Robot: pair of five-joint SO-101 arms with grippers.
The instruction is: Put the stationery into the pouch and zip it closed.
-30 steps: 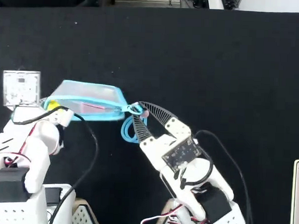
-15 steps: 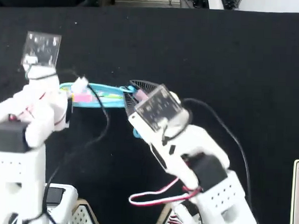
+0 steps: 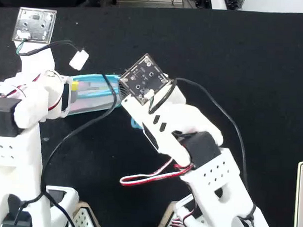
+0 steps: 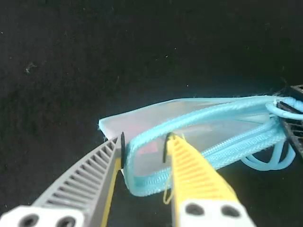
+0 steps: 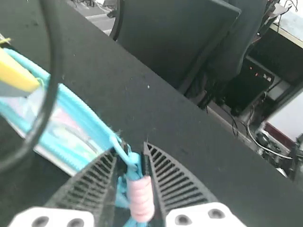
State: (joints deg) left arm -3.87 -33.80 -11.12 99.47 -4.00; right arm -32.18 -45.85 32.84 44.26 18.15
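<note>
A translucent pouch point(image 4: 189, 118) with a light-blue zipper hangs above the black table, extending between both arms. My left gripper point(image 4: 144, 144), one finger grey and one yellow, is open around the pouch's end by the zipper tape. My right gripper point(image 5: 130, 151), with black ribbed fingers, is shut on the zipper pull point(image 5: 134, 168), a blue ring with a pink tag point(image 5: 140, 198). Pink and green stationery point(image 5: 66, 125) shows through the pouch wall. In the high view the pouch point(image 3: 92, 98) spans from the left gripper point(image 3: 71, 90) to under the right arm's wrist board point(image 3: 143, 83).
A blue loop strap point(image 4: 265, 161) dangles from the pouch's pull end. The left arm's cable with a white plug point(image 3: 79, 60) hangs over the pouch. A white card-like object point(image 3: 302, 200) lies at the table's right edge. Dark chairs point(image 5: 180, 38) stand beyond the table.
Both arms have risen and kept the pouch up off the table. The right arm has swung up and to the left, and the pouch now extends between the grippers.
</note>
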